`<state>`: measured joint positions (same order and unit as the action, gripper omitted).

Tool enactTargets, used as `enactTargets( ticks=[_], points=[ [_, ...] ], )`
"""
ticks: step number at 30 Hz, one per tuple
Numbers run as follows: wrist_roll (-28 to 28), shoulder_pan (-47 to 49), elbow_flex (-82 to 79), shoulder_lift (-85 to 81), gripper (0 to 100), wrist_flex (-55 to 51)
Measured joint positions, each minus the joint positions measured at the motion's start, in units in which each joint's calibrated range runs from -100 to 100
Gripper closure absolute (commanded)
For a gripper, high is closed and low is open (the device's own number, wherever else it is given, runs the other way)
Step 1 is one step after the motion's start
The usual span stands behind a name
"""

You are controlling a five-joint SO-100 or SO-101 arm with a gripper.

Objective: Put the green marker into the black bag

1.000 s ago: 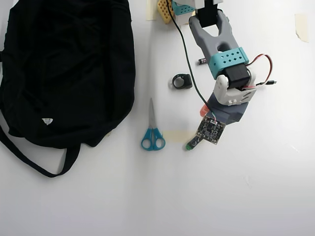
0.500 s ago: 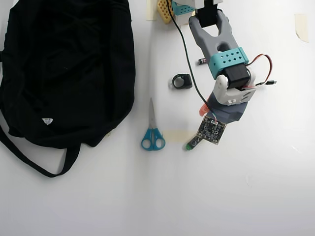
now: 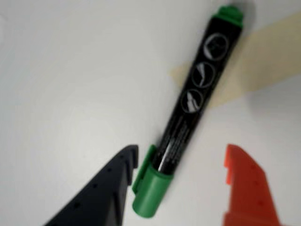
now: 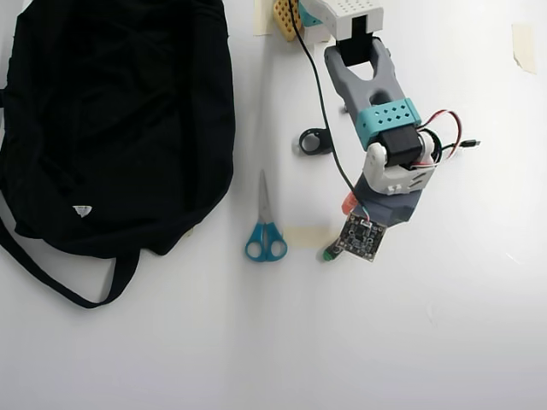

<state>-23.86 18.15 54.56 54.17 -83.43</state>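
Observation:
The green marker [image 3: 188,101] lies flat on the white table, its black barrel with white markings running from the green end at top right to the green cap at the bottom of the wrist view. My gripper [image 3: 182,150] is open and straddles the cap end: the black finger [image 3: 110,188] is just left of the cap and the orange finger [image 3: 244,188] stands apart on the right. From overhead, my gripper [image 4: 355,220] covers most of the marker, and only its green end [image 4: 327,254] shows. The black bag [image 4: 120,111] lies at the far left.
Blue-handled scissors [image 4: 265,226] lie between the bag and the arm. Beige tape [image 4: 308,235] is stuck to the table by the marker's far end and also shows in the wrist view [image 3: 263,61]. A small black ring-shaped thing [image 4: 314,141] sits near the arm's cable.

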Motion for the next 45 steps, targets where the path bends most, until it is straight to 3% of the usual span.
enactTargets(
  ticks=[22,45],
  points=[
    [-0.63,-1.76,2.99,2.66,76,-1.98],
    [2.59,0.15,5.5,3.49,76,-1.98]
  ],
)
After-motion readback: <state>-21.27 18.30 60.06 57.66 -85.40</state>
